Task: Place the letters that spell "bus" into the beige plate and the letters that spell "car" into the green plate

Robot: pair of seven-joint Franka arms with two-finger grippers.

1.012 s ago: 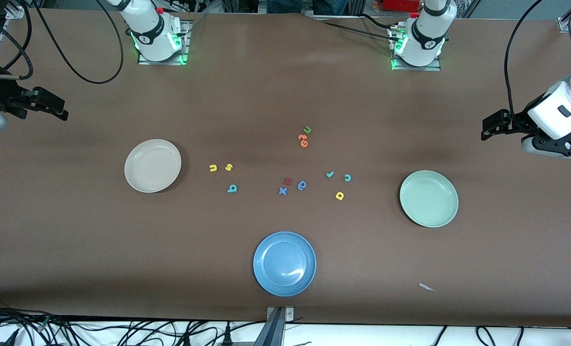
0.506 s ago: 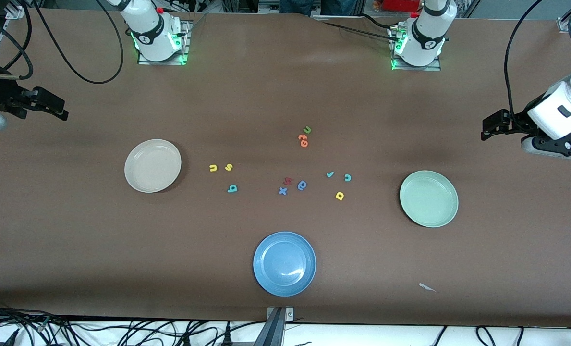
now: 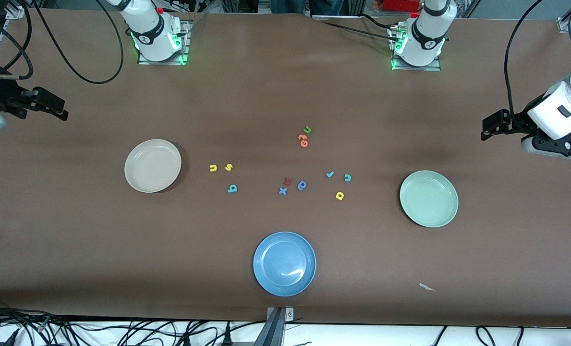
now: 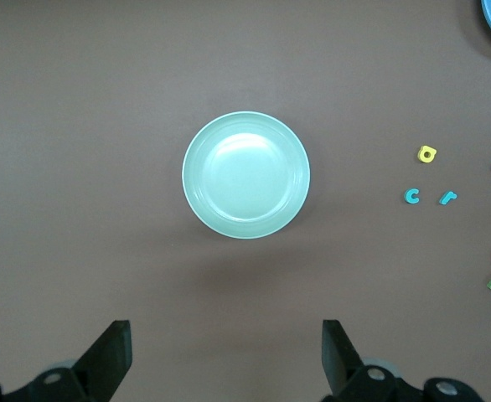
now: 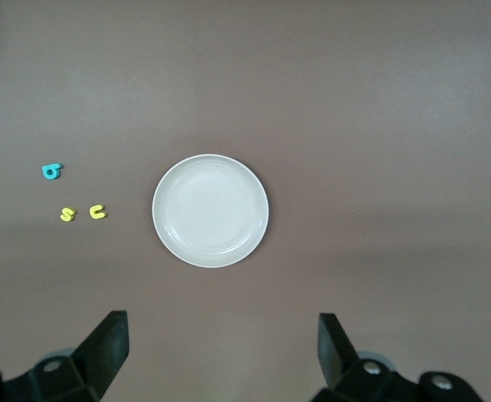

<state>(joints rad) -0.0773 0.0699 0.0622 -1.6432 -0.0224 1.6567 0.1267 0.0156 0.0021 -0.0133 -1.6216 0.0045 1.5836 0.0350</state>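
Both end effectors idle, jaws apart, holding nothing. My left end effector (image 4: 224, 356) hangs over the tabletop (image 3: 266, 86) edge at the left arm's end, near the green plate (image 3: 429, 198); my right end effector (image 5: 220, 352) hangs over the right arm's end, near the beige plate (image 3: 152, 165). Both plates bare. Yellow "u" (image 3: 212, 167) and yellow "s" (image 3: 228, 167) lie side by side, teal "b" (image 3: 232, 189) nearer the front camera, all close to the beige plate. Teal "r" (image 3: 330, 174) and teal "c" (image 3: 347, 178) lie side by side, yellow "a" (image 3: 339, 195) nearer the camera, toward the green plate. Blue plate (image 3: 284, 263) sits nearest the camera.
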